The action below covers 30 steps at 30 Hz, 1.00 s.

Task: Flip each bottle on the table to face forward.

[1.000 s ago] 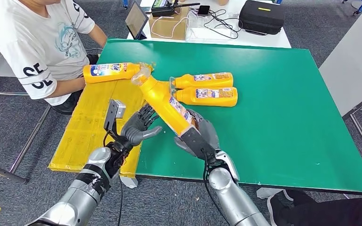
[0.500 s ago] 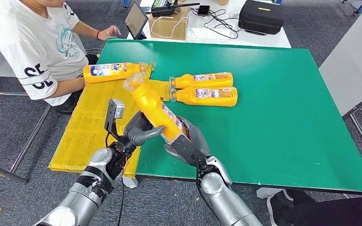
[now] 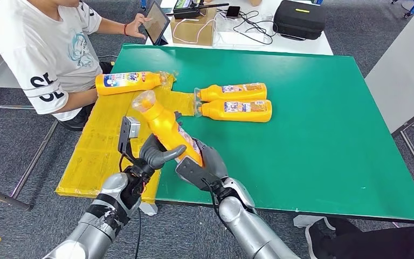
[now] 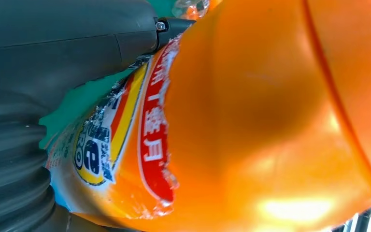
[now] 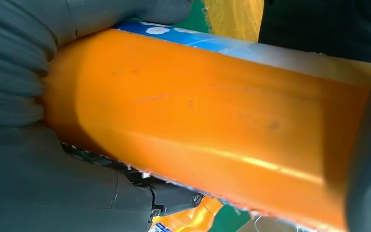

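Here both hands meet on one orange bottle (image 3: 167,127), raised off the green table (image 3: 323,108) and tilted, its clear-wrapped cap (image 3: 143,100) pointing up and away toward the person's side. The right hand (image 3: 202,167) wraps the bottle's lower body from underneath, and the right wrist view shows its thumb (image 5: 125,12) and fingers closed around the orange side. The left hand (image 3: 159,151) curls against the bottle from the other side; in the left wrist view the torn red and blue label (image 4: 125,145) sits hard against the palm, though the grip is probably light, since the fingers are mostly hidden.

Three more orange bottles lie flat. One (image 3: 129,82) rests on the yellow mat (image 3: 97,145) near the seated person (image 3: 43,48), label up. Two others lie side by side on the green surface, touching along their length: the farther one (image 3: 232,91) and the nearer one (image 3: 237,110), caps toward the mat. The person's hand (image 3: 136,26) reaches to a tablet (image 3: 155,21) beyond the table's far edge.
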Available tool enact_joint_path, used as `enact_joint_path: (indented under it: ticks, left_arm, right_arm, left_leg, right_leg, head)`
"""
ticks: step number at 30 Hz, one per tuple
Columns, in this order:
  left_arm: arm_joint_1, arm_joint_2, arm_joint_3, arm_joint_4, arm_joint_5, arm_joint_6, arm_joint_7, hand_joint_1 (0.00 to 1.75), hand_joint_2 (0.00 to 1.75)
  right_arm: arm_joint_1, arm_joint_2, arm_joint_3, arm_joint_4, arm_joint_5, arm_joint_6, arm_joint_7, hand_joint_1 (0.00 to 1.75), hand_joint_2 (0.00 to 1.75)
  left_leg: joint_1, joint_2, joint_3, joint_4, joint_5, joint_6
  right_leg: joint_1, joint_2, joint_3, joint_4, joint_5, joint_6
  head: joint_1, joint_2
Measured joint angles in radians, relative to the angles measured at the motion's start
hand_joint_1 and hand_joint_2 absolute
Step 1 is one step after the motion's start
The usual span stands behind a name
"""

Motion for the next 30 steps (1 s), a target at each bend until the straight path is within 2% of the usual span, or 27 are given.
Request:
enact_joint_path:
  ticks: [4,10,20,25,30]
  left_arm:
    - [-0.001,0.0,0.0,0.001,0.002,0.0,0.001,1.75,1.75]
    - [-0.002,0.002,0.002,0.002,0.035,-0.024,-0.021,1.75,1.75]
    - [-0.004,0.029,0.038,-0.004,0.011,0.049,-0.048,1.75,1.75]
    - [-0.023,0.072,0.059,0.001,-0.181,0.185,-0.099,1.75,1.75]
    - [-0.084,0.13,0.075,0.059,-0.489,0.348,-0.127,1.75,1.75]
  right_arm:
    - [-0.027,0.009,0.023,0.032,0.022,0.001,0.012,0.0,1.75]
    - [-0.034,0.018,0.032,0.043,-0.013,-0.008,0.002,0.0,1.75]
    - [-0.008,-0.014,-0.014,-0.019,-0.071,-0.028,-0.022,0.0,1.75]
    - [0.016,-0.046,-0.057,-0.081,-0.095,-0.033,-0.022,0.0,1.75]
    - [0.039,-0.071,-0.109,-0.155,-0.117,-0.031,-0.036,0.0,1.75]
  left_leg:
    - [0.0,0.0,0.0,0.0,0.0,0.0]
    - [0.0,0.0,0.0,0.0,0.0,0.0]
    - [0.0,0.0,0.0,0.0,0.0,0.0]
    - [0.0,0.001,0.0,0.0,0.0,0.0]
    - [0.0,0.001,0.0,0.0,0.0,0.0]
  right_leg:
    - [0.0,0.0,0.0,0.0,0.0,0.0]
    - [0.0,0.0,-0.001,0.0,0.0,0.0]
    - [0.0,0.0,-0.001,0.0,0.0,0.0]
    - [0.0,0.0,-0.001,0.0,0.0,0.0]
    - [0.001,0.0,-0.001,0.0,0.0,0.0]
  head:
    - [0.0,0.0]
    - [0.0,0.0]
    - [0.0,0.0]
    - [0.0,0.0]
    - [0.0,0.0]
